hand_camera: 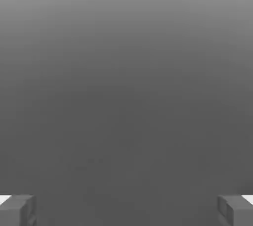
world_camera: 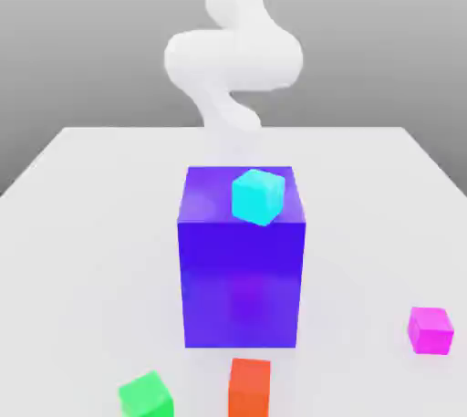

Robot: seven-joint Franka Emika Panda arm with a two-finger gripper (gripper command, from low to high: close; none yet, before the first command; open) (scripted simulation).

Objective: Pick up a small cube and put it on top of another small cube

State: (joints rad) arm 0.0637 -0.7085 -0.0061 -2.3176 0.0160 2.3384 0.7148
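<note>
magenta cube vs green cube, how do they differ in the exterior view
The magenta cube sits near the exterior view's right edge; the green cube lies toward the lower left. The magenta cube is farther back than the green cube, which is closest to the camera. The green cube looks turned more on the table than the magenta cube. Both are small, plain, similar in size, and rest alone.

No legible text or markings.

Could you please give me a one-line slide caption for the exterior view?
Cyan cube atop a big blue-violet block; magenta cube, green cube and orange-red cube lie apart on the white table.
</note>
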